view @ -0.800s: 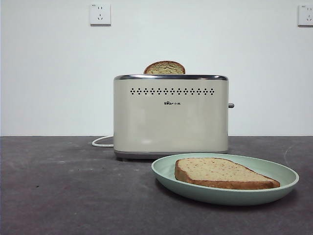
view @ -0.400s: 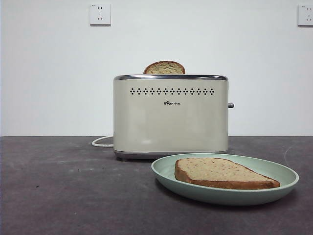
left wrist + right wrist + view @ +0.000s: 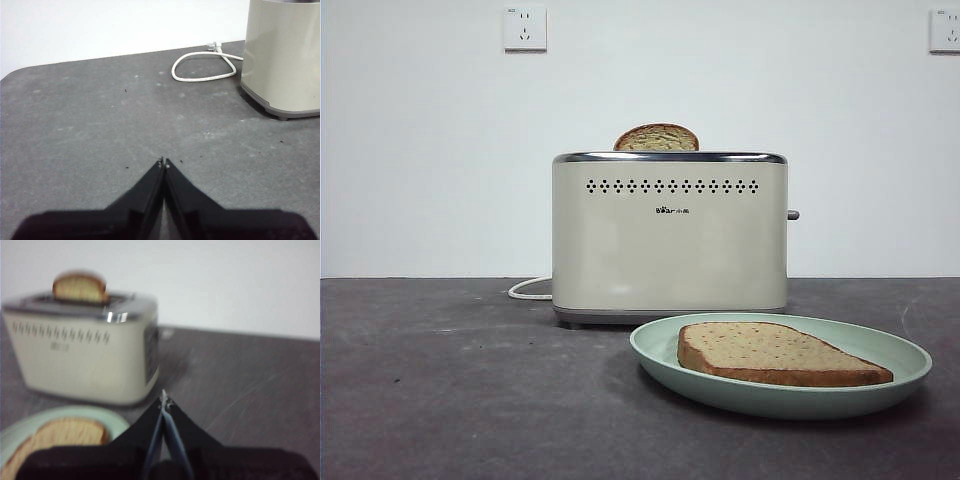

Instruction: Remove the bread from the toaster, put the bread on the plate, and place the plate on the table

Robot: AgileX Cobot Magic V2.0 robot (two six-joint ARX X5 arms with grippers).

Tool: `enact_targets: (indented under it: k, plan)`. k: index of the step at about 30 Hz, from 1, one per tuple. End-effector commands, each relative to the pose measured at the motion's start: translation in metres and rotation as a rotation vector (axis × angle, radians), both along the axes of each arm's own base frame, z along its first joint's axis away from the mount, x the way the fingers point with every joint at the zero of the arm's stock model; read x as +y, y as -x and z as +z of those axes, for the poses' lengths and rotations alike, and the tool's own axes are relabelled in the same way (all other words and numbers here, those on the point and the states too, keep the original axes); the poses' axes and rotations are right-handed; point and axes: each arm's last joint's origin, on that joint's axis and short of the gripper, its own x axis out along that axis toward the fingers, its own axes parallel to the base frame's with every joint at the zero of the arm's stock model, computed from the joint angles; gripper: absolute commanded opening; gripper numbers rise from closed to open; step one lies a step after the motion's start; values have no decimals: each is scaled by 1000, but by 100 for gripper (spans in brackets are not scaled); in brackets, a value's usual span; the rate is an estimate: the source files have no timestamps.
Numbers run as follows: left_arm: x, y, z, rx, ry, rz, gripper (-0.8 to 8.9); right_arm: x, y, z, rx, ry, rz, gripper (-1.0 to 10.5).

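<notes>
The bread (image 3: 770,352) lies flat in the mint-green plate (image 3: 660,350), which rests on the dark table (image 3: 440,400) just in front of the cream toaster (image 3: 670,240). A second slice (image 3: 657,138) stands up out of the toaster's slot. My right gripper (image 3: 163,395) is shut and holds nothing. It hovers beside the plate (image 3: 15,432) and its bread (image 3: 65,435), with the toaster (image 3: 80,360) beyond. My left gripper (image 3: 163,161) is shut and holds nothing, low over bare table well away from the toaster (image 3: 285,55). Neither arm shows in the front view.
The toaster's white cord (image 3: 200,67) loops on the table behind its left end. A small lever (image 3: 792,215) sticks out of the toaster's right side. A white wall with two sockets closes off the back.
</notes>
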Motion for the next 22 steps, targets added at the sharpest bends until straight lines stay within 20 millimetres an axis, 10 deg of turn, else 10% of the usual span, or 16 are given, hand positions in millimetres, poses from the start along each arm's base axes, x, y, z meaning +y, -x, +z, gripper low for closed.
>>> enact_targets:
  k: [1, 22]
  plan:
    - [0, 0, -3, 8, 5, 7, -4, 1, -1, -13, 2, -17, 11, 2]
    - [0, 0, -3, 8, 5, 6, -4, 3, -4, -47, 94, -20, 21, 2]
